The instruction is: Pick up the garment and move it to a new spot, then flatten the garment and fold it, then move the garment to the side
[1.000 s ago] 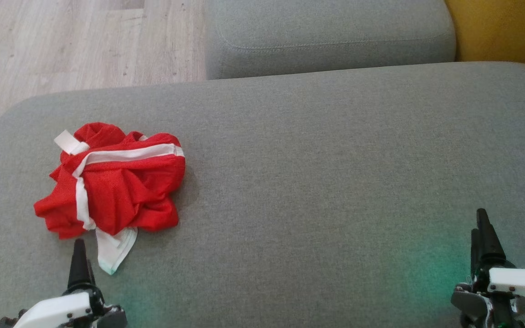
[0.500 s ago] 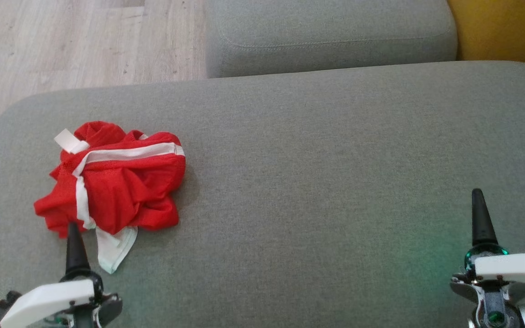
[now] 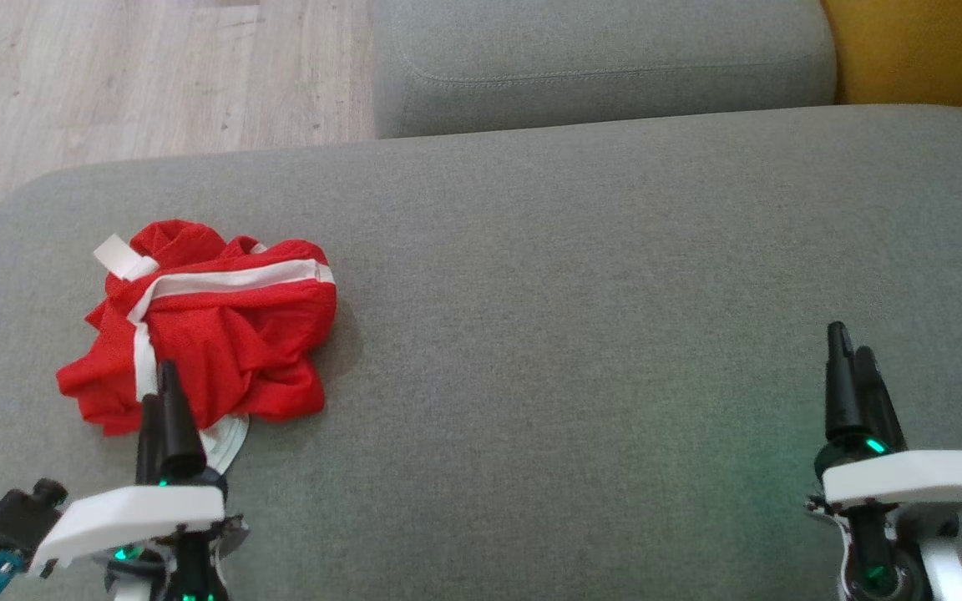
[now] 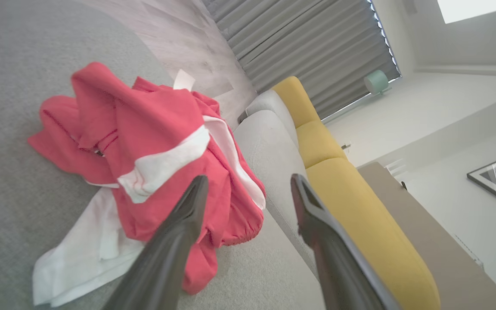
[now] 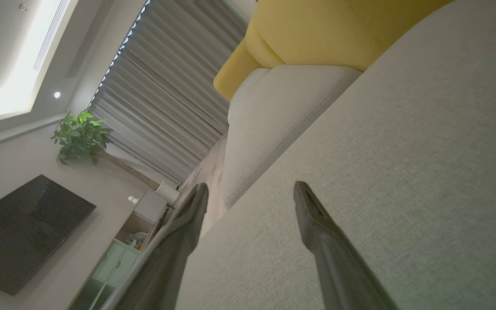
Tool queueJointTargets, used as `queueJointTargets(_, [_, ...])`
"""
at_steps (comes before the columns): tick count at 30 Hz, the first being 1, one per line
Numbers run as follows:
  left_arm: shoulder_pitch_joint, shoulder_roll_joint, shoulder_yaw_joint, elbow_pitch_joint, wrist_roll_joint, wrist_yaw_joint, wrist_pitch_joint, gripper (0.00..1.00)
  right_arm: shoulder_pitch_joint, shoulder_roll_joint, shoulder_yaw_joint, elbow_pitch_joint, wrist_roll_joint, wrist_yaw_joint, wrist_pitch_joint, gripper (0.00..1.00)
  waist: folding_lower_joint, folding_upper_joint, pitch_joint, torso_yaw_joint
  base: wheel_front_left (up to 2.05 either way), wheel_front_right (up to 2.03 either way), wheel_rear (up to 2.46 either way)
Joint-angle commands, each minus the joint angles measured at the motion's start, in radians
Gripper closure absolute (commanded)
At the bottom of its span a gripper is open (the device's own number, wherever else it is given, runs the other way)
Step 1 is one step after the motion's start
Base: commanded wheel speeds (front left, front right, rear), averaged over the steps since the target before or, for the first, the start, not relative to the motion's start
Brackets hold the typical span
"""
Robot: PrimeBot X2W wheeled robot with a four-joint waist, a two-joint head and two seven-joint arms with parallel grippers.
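A crumpled red garment (image 3: 214, 334) with white trim lies bunched on the left part of the grey sofa seat (image 3: 581, 334). My left gripper (image 3: 162, 392) hovers at the garment's near edge, open, its tips over the red cloth and the white flap. In the left wrist view the garment (image 4: 144, 142) lies just beyond the spread fingers (image 4: 187, 206), nothing between them. My right gripper (image 3: 848, 359) stands open over bare cushion at the lower right, far from the garment. The right wrist view has that gripper (image 5: 250, 189) above plain grey fabric.
A second grey cushion (image 3: 598, 58) lies behind the seat, with a yellow cushion (image 3: 924, 50) at the far right. Wooden floor (image 3: 113, 75) lies beyond the seat's rounded left edge. Wide bare seat stretches between the garment and my right gripper.
Both grippers have advanced up the seat. The left one has reached the garment's near edge and now overlaps it; the right one has moved forward and slightly left.
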Motion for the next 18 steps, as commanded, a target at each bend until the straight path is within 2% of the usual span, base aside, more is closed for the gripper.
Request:
queueJointTargets(1, [-0.055, 0.008, -0.002, -0.049, 0.048, 0.004, -0.014, 0.00, -0.054, -0.007, 0.021, -0.048, -0.058, 0.000, -0.015, 0.00, 0.0000, 0.0000, 0.002, -0.001, 0.00, 0.00, 0.00])
queueJointTargets(13, [-0.065, 0.010, -0.092, -0.064, 0.313, -0.010, -0.049, 0.00, -0.055, -0.008, 0.067, -0.070, -0.283, 0.000, -0.050, 0.00, 0.0000, 0.0000, 0.008, -0.001, 0.00, 0.00, 0.00])
queueJointTargets(18, [-0.069, 0.030, -0.139, -0.047, 0.417, -0.010, -0.064, 0.00, -0.056, -0.008, 0.080, -0.081, -0.349, 0.000, -0.065, 0.00, 0.0000, 0.0000, 0.007, -0.004, 0.00, 0.00, 0.00])
